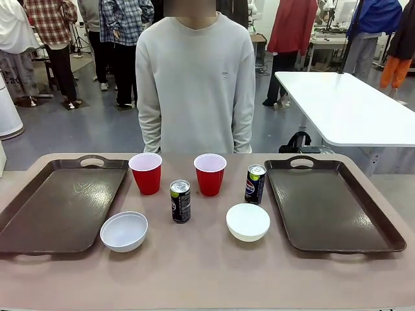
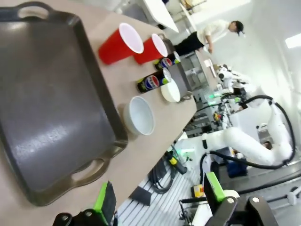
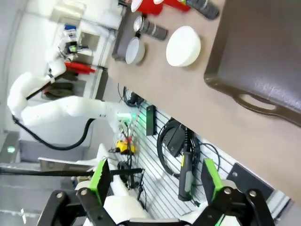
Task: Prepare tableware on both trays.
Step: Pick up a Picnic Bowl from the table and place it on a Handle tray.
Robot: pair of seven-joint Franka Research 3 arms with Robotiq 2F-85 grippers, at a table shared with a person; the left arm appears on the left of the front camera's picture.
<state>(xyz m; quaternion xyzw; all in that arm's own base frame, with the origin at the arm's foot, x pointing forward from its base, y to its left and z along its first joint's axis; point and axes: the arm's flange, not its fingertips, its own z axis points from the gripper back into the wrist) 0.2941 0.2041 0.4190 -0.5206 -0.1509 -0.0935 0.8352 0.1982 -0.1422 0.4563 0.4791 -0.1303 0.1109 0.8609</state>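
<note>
Left gripper (image 2: pixel 160 195): jaws wide apart, nothing between the green pads. It hangs off the near edge of the table (image 1: pixel 207 272), over the floor, well to the near-left of the black-green can (image 1: pixel 180 201).

Right gripper (image 3: pixel 155 179): also spread wide and empty. It is off the same table edge, well to the near-right of that can, above cables on the floor.

Layout, all taken from the black-green can, which stands upright mid-table:
- red cup (image 1: pixel 146 172) just behind and left of it, upright
- second red cup (image 1: pixel 210 173) just behind and right of it, upright
- Pepsi can (image 1: pixel 255 183) to its right and slightly further back, upright, just beside the right tray's inner rim
- white bowl (image 1: pixel 124 230) near-left of it, mouth up, close to the left tray's corner
- second white bowl (image 1: pixel 248 221) near-right of it
- left tray (image 1: pixel 58 207) far left of it, nothing on it
- right tray (image 1: pixel 331 207) far right of it, also bare

Person (image 1: pixel 194 84) stands straight behind the can at the far edge, hands out of sight.
</note>
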